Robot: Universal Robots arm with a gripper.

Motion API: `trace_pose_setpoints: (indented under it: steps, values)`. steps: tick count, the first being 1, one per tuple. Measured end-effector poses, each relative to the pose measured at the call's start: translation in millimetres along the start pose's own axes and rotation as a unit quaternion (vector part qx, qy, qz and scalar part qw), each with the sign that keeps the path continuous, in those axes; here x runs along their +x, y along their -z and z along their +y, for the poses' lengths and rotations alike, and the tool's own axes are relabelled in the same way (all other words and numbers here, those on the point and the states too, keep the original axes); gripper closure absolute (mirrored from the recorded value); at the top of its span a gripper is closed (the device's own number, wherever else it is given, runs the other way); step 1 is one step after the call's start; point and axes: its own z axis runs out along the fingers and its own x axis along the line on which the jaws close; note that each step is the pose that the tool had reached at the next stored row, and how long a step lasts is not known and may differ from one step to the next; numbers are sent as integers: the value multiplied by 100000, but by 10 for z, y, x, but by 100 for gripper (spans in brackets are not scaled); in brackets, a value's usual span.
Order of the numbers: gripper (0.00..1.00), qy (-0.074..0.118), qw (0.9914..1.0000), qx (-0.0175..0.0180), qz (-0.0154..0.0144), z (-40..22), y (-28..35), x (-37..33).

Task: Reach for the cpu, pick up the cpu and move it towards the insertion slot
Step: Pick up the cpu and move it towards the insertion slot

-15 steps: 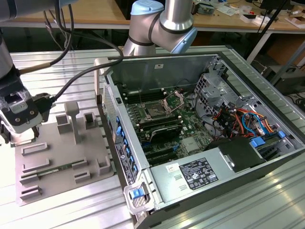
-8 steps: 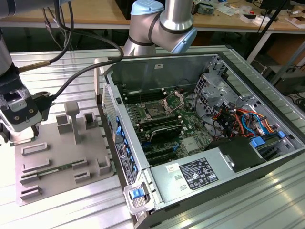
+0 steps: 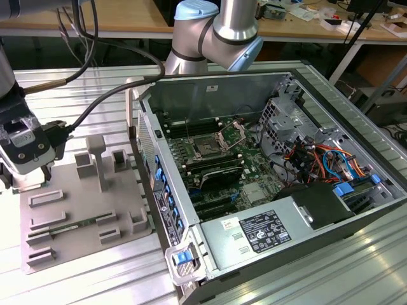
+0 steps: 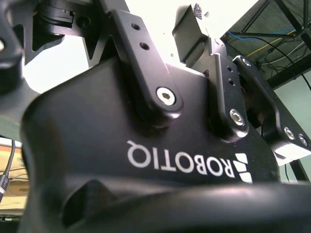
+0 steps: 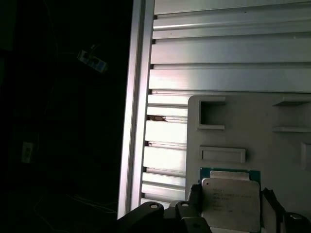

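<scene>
At the grey tray's [image 5: 243, 141] edge, the cpu [image 5: 228, 194] is seen clenched edgewise by the hand [image 5: 231, 209]. With so thin a hold, slippage or tilting is risked.

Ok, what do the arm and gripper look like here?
The arm has silver tube segments and pale blue joint caps, with black cables running to its wrist. The gripper is matte black, with white lettering and silver bolt heads in the second wrist view.

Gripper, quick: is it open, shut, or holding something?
The gripper is right at the cpu on the grey tray; it is holding the cpu, about half open.
</scene>
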Motion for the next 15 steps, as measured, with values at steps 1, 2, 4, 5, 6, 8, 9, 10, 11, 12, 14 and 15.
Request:
trace_pose_setpoints:
  steps: [1,2,4,5,6,8,9,10,11,12,14,15]
  values:
    - [45,0,100000,-1,1,0,4,0]
    - [45,0,100000,-1,-4,0,8,0]
    - [45,2,100000,0,-2,1,22,0]
    - [45,1,100000,-2,-6,1,26,0]
    - [45,1,100000,0,-3,1,32,0]
    - [45,-2,100000,-1,-1,2,41,0]
    - [45,1,100000,-2,-5,2,48,0]
    - [45,0,100000,0,-5,3,53,0]
    - [45,0,100000,0,-4,3,57,-1]
    - [45,0,100000,-1,0,3,63,0]
    - [45,1,100000,1,-2,3,73,0]
    - [45,0,100000,2,0,4,78,0]
